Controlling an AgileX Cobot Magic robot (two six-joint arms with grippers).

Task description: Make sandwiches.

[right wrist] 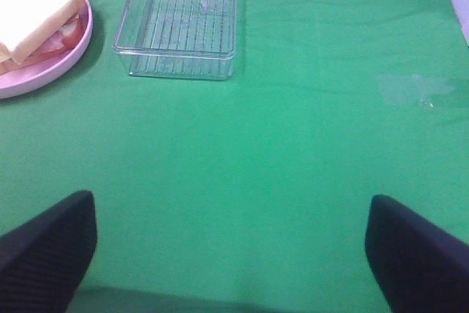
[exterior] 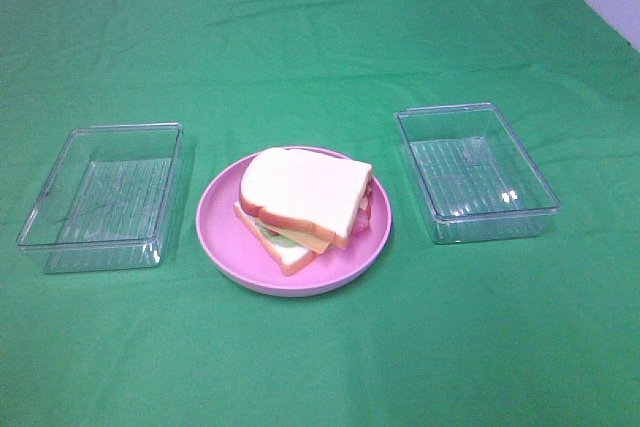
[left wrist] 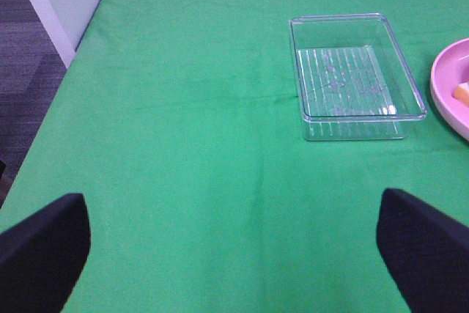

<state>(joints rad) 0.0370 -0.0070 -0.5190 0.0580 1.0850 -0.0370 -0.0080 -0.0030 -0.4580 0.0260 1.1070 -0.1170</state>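
Tool [right wrist: 227, 254] well apart from sandwich [right wrist: 37, 16]

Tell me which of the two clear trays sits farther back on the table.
The right tray, to the right of the pink plate. Its far rim lies farther up the green cloth than the far rim of the left tray, which sits closer to the front edge.

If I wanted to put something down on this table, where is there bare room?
Plenty. The green cloth is bare behind the pink plate and in front of it. Both clear trays, left tray and right tray, hold nothing. The only crowded place is the plate itself, filled by the stacked sandwich. The gaps between plate and trays are narrower.
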